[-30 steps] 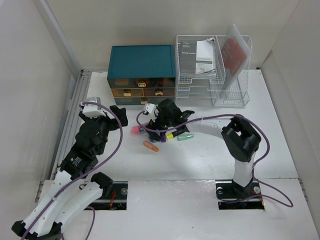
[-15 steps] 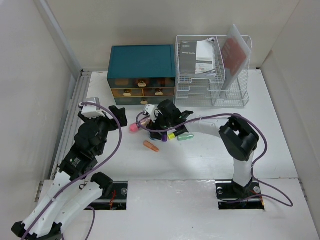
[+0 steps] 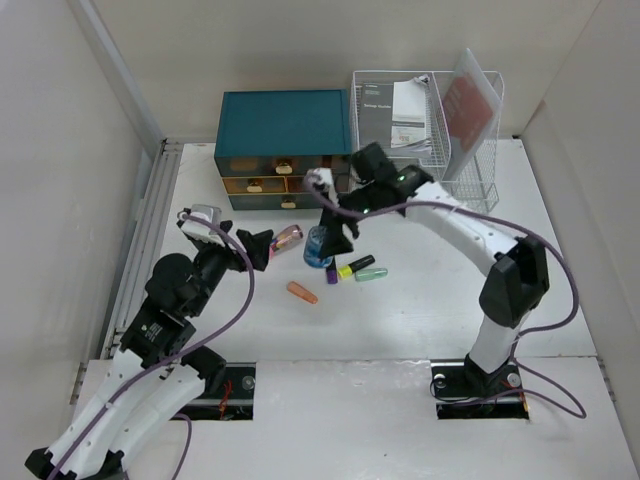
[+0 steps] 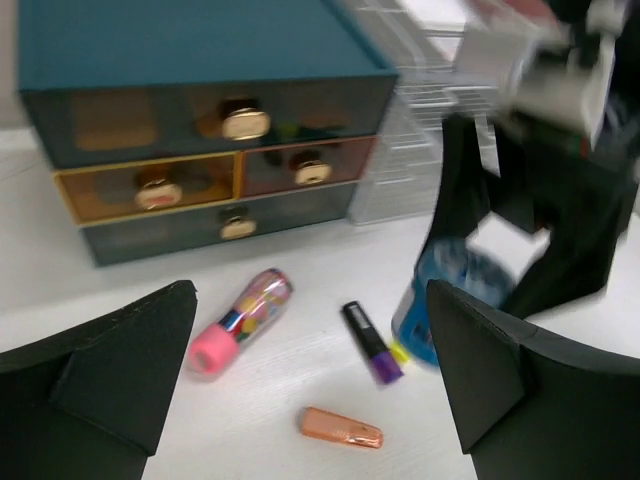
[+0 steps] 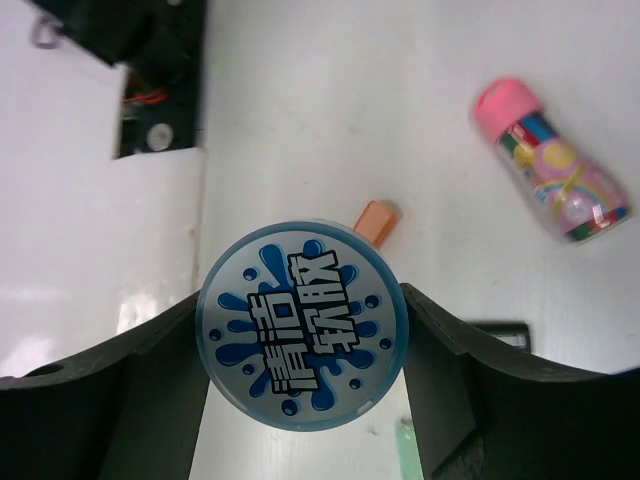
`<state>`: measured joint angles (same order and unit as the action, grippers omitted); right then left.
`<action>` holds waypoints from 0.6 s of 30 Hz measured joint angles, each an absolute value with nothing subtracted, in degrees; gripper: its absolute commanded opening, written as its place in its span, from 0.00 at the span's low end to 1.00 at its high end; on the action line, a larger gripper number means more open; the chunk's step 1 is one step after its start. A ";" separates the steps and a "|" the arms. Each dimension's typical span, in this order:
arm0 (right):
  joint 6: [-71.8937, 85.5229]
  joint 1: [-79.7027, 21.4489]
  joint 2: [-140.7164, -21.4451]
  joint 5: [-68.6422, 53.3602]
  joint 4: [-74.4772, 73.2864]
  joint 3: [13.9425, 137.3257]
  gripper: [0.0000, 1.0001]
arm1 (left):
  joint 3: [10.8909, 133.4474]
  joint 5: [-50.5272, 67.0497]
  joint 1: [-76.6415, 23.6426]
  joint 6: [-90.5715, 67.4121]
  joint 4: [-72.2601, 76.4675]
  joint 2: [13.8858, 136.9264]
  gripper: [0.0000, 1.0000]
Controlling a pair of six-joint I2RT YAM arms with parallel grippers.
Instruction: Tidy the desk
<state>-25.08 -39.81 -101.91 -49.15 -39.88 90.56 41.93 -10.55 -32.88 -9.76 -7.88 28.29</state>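
Desk [image 3: 420,300]: white top under both arms; clutter just left of centre.
Right gripper [image 3: 330,236]: clamped on blue-lidded jar [image 5: 303,338].
Left gripper [image 3: 262,250]: spread, empty.
Progress: probably early; pink-capped bottle [image 3: 287,238], orange tube [image 3: 301,292] and markers [image 3: 355,268] lay unsorted at 6 o'clock of the teal drawer box [image 3: 284,135].

1. Teal drawer box [image 3: 283,125]: stands at the far side, left of the rack. Its front shows one top drawer, two amber drawers side by side, and one bottom drawer, each with a gold knob [image 4: 245,122].
2. White wire rack [image 3: 470,190]: tiered. It holds a grey booklet [image 3: 375,120], white sheets and a red-brown folder [image 3: 470,105].
3. Pink-capped bottle [image 3: 287,238]: lies on its side in front of the box.
4. Orange capsule [image 3: 301,292]: lies nearer than the bottle.
5. Round blue container [image 5: 303,325]: has a printed lid.
6. Purple-tipped marker [image 4: 365,342], yellow highlighter [image 3: 350,267] and green tube [image 3: 370,274]: lie just beside the container.
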 measured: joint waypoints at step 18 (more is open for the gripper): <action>-50.26 -36.49 -106.08 -77.19 -76.29 110.19 0.00 | 31.83 20.45 -32.88 10.00 7.68 15.97 0.99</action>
<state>-50.26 -36.49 -106.08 -77.19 -76.29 110.19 31.83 20.45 -32.88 10.00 7.68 15.97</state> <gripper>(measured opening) 0.726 0.989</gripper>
